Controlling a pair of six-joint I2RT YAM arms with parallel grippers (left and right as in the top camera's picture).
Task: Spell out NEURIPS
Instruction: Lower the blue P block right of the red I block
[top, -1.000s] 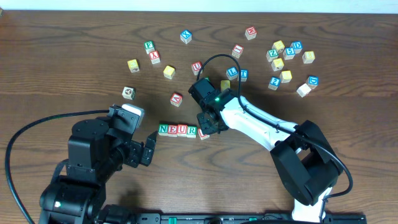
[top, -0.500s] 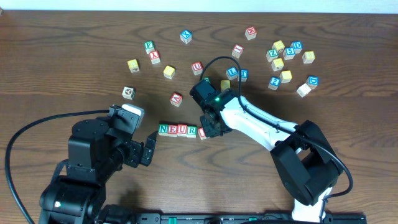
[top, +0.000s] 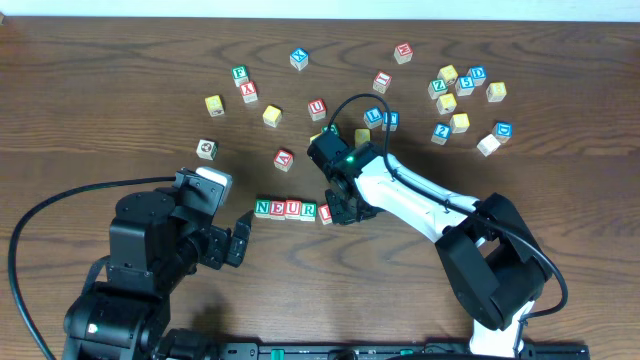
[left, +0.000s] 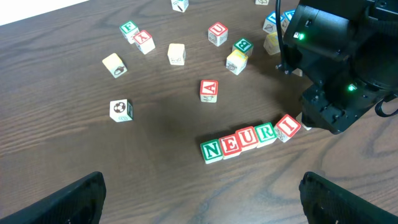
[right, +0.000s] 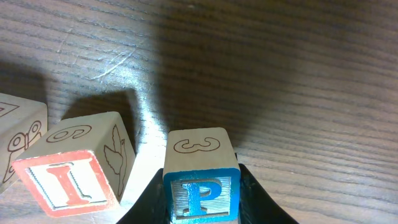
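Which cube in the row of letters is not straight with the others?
The red I cube at the right end: it is turned at an angle, while the other four cubes sit in one straight line.

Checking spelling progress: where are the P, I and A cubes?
P cube (right: 202, 196), right wrist view, on its blue lettered face.
I cube (left: 287, 127), left wrist view, on its red lettered face.
A cube (left: 209, 89), left wrist view, on its top face.

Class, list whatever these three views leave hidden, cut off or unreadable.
P cube: overhead, hidden beneath the right gripper.
I cube: overhead, partly covered by that gripper.
Far-right cluster of cubes: overhead, letters too small to read.
Left fingers: left wrist view, cut off by the bottom edge.
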